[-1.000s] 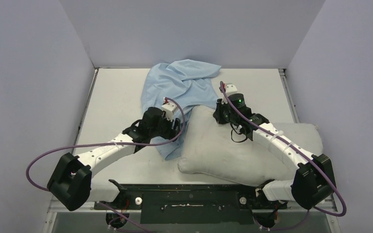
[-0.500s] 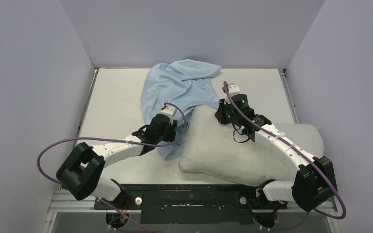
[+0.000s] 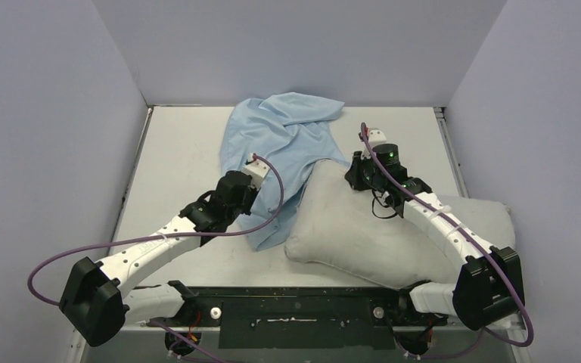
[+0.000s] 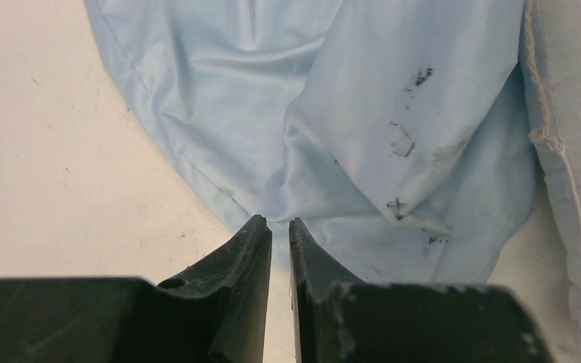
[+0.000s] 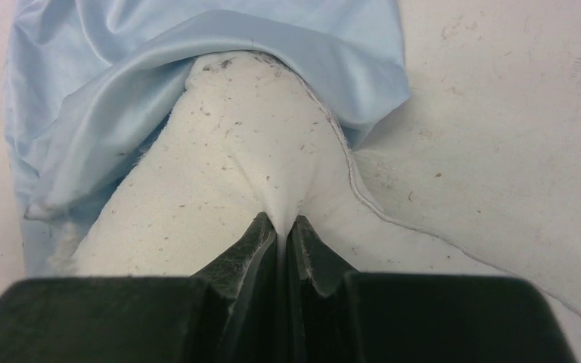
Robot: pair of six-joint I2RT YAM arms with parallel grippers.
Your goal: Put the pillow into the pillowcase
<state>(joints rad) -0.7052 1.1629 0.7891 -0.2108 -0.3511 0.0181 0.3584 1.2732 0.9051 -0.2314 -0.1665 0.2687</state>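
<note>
Your right pincer [image 5: 281,221] was clenched on a pinch of the pillow [image 3: 363,234], whose far corner lay under the edge of the pillowcase [image 3: 280,136]. Your left pincer [image 4: 278,221] stood nearly closed at the pillowcase's near hem; it gripped no cloth. Both items lay on the table [image 3: 174,151], the pillow to the right.

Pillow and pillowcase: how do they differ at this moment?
The pillow is plump, off-white and speckled; the pillowcase is thin, light blue and limp. The pillow lies at the near edge, the pillowcase farther back. The right claw pinches the pillow, not the pillowcase. Both rest on the table, the pillow's corner under the pillowcase's edge.
</note>
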